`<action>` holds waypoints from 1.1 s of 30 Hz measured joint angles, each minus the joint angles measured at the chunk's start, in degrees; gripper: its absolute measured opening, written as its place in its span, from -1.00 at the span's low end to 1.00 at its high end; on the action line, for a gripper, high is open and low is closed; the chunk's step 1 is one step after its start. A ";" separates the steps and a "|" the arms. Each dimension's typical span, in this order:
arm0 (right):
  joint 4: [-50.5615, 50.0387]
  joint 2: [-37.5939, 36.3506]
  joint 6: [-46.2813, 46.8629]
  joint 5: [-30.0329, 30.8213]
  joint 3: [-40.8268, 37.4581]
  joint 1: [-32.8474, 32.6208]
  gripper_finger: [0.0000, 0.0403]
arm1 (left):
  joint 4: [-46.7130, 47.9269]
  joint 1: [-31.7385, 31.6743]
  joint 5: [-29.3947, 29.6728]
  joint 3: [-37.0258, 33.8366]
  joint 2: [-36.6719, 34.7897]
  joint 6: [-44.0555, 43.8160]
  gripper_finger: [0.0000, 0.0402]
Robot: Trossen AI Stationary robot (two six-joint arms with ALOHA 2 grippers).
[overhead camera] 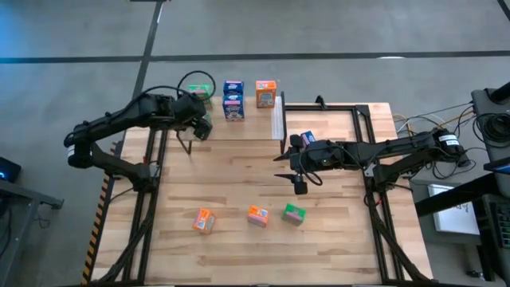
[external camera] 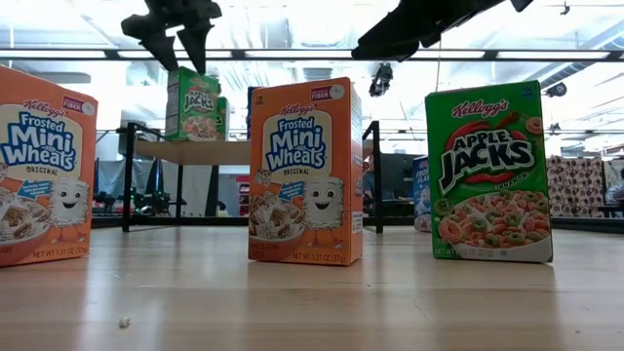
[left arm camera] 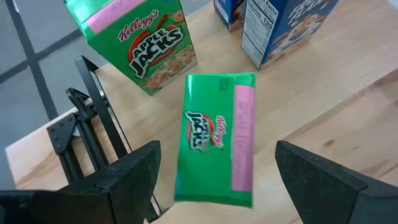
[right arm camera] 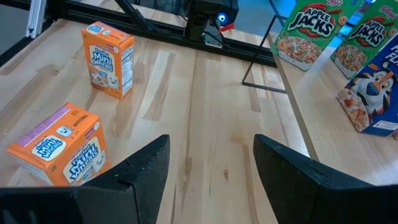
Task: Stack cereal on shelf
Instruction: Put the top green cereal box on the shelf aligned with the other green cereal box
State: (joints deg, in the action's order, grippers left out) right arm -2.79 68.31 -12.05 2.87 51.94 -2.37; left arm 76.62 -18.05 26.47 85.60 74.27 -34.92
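Note:
On the shelf (external camera: 195,151) at the table's far left, a green cereal box (left arm camera: 214,137) stands on its bottom end. My left gripper (left arm camera: 214,180) is open above it, one finger on each side with a gap. A second green box (left arm camera: 140,37) and two blue boxes (left arm camera: 280,25) stand behind it on the shelf, and an orange one (overhead camera: 265,93) stands further right. My right gripper (overhead camera: 299,179) hangs open over the middle of the table, holding nothing. Two orange boxes (overhead camera: 205,221) (overhead camera: 256,215) and a green box (overhead camera: 294,213) stand near the front edge.
A blue box (overhead camera: 307,139) sits on the table beside the shelf's pale end strip (overhead camera: 279,119), partly under my right arm. Black frame rails (overhead camera: 366,151) run along the table's right and left sides. Bare wood lies between the shelf and the front boxes.

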 joint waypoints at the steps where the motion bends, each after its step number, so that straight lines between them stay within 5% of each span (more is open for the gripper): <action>1: 0.00 0.00 0.02 0.00 0.00 0.00 0.10 | 0.02 -0.12 0.23 0.00 0.27 0.38 0.49; 15: 0.00 0.00 0.03 0.00 0.00 0.00 0.10 | -0.02 -1.19 0.60 0.00 1.65 10.82 0.08; 33: 0.02 0.00 0.04 0.00 0.00 0.00 0.10 | -4.09 -1.37 -0.32 0.00 1.39 44.98 -0.10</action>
State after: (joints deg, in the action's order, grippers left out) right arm -2.76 68.31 -12.01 2.87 51.94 -2.37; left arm 72.53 -19.42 26.15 85.60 75.67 10.05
